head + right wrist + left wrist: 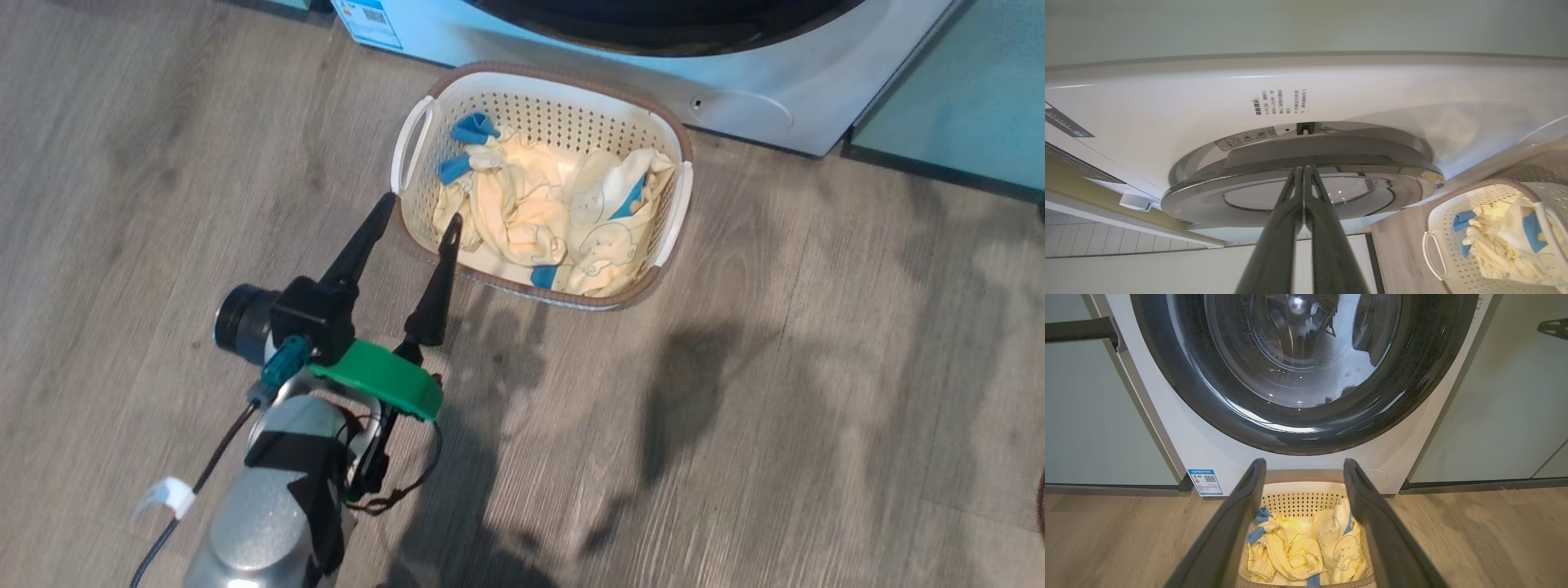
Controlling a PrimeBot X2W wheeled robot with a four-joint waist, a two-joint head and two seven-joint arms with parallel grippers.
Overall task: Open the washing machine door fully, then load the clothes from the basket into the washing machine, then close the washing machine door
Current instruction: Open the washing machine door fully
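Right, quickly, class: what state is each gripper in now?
Left gripper: open, empty, near the basket.
Right gripper: shut, gripping nothing, pointing at the door.

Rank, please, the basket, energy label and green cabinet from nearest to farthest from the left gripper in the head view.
1. basket, right before the left gripper.
2. energy label, ahead on the washing machine.
3. green cabinet, far right.

Laundry corner: washing machine point(1208, 449), cabinets point(1515, 396)
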